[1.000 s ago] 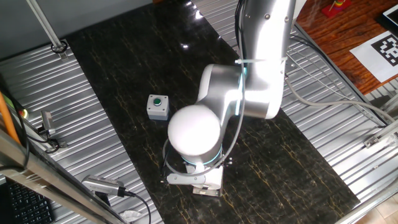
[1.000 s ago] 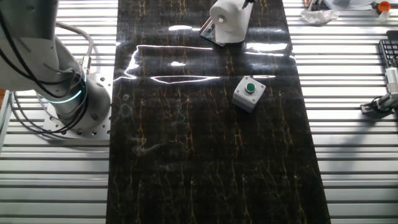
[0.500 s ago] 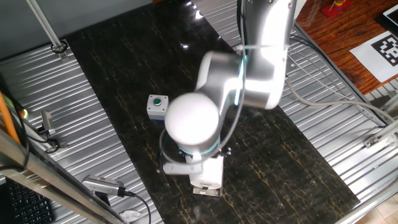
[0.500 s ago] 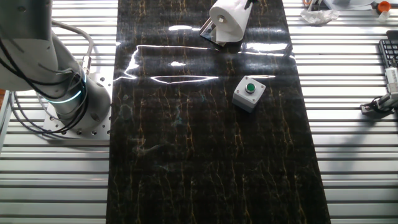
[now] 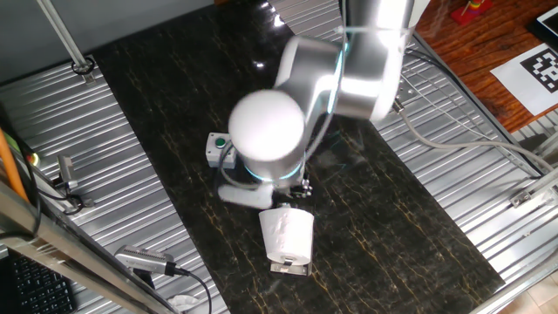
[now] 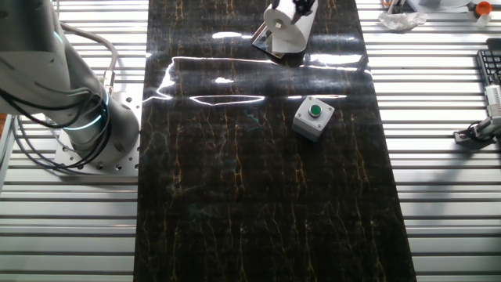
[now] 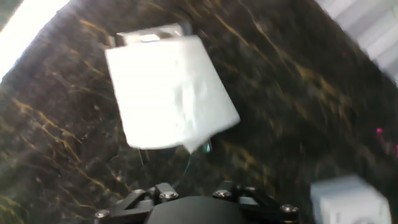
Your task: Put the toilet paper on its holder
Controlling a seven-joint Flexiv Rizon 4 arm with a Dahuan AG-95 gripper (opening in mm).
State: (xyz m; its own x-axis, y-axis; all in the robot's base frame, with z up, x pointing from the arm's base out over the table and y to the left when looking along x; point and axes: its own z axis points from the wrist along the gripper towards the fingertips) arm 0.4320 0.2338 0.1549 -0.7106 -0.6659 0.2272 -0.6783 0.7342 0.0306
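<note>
The two-finger gripper (image 6: 305, 5) is hardly visible, so whether its fingers are open or closed cannot be told; in the hand view it sits apart from the white cylindrical toilet paper roll (image 7: 168, 93). The roll (image 5: 288, 234) rests on the shiny metal holder (image 5: 289, 267), whose base plate juts out beneath it on the dark marble-patterned table (image 6: 258, 196). The silver robot arm (image 5: 349, 78) hangs above. A small grey box with a green button (image 6: 313, 117) stands nearby.
</note>
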